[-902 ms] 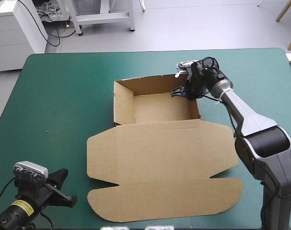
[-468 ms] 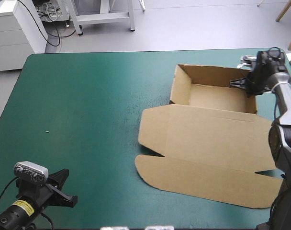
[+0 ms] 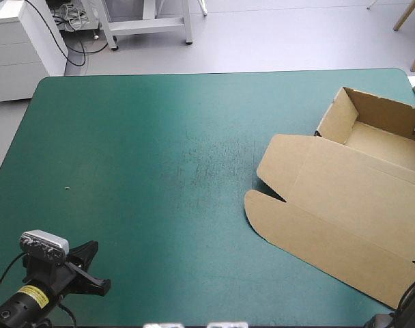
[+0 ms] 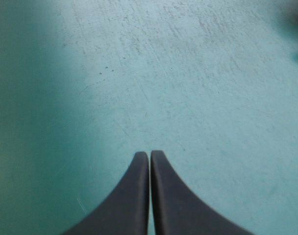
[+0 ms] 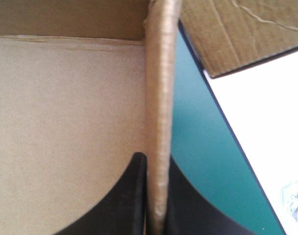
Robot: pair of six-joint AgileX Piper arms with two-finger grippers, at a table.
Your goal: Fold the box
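While my left gripper (image 4: 149, 154) hovers pressed together over the bare teal-green table cover (image 3: 160, 171) near the left corner, the brown cardboard box (image 3: 344, 205), an open tray with its lid flat, lies at the table's right edge, my right gripper (image 5: 156, 160) pinching one raised wall. I judge the walls done and the box being dragged aside. Next I must stop before it overhangs. Earlier it sat mid-table.

Plain brown box (image 3: 344, 201), teal-green cover (image 3: 139, 150) with pale scuffs; black left gripper (image 4: 149, 155), black right gripper (image 5: 156, 160)
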